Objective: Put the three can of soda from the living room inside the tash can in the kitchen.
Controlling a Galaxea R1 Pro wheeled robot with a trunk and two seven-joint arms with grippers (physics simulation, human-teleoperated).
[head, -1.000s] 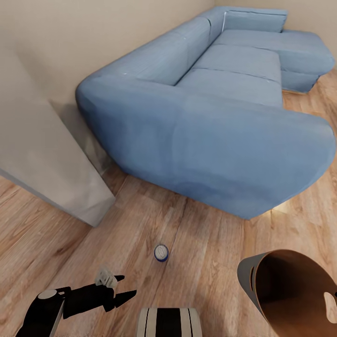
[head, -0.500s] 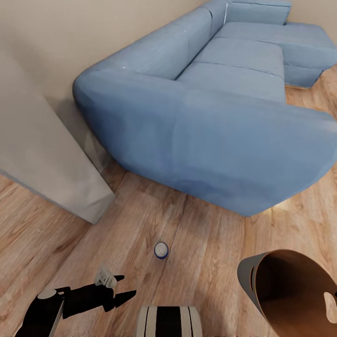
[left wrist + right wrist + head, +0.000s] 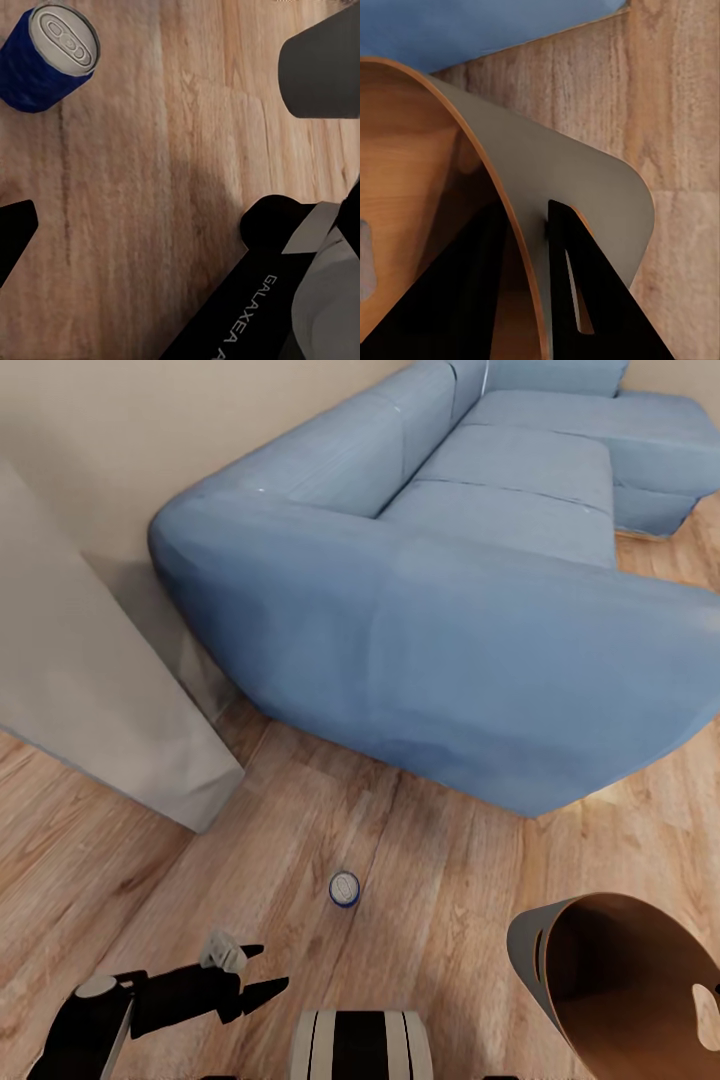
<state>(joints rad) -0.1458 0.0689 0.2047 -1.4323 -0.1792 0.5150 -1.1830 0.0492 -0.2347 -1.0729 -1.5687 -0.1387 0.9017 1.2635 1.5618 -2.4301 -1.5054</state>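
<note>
Left gripper (image 3: 262, 972) hovers low, fingers spread wide, near the upright blue silver-topped soda can (image 3: 344, 888) on open wood floor (image 3: 440, 880), while right gripper (image 3: 529, 225) pinches the grey wood-lined bin's (image 3: 600, 970) rim.

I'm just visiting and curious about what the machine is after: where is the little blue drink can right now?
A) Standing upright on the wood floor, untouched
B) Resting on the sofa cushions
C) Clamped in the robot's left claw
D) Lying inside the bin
A: the blue can stands silver top up on the wood floor, apart from the left gripper and the bin.
</note>
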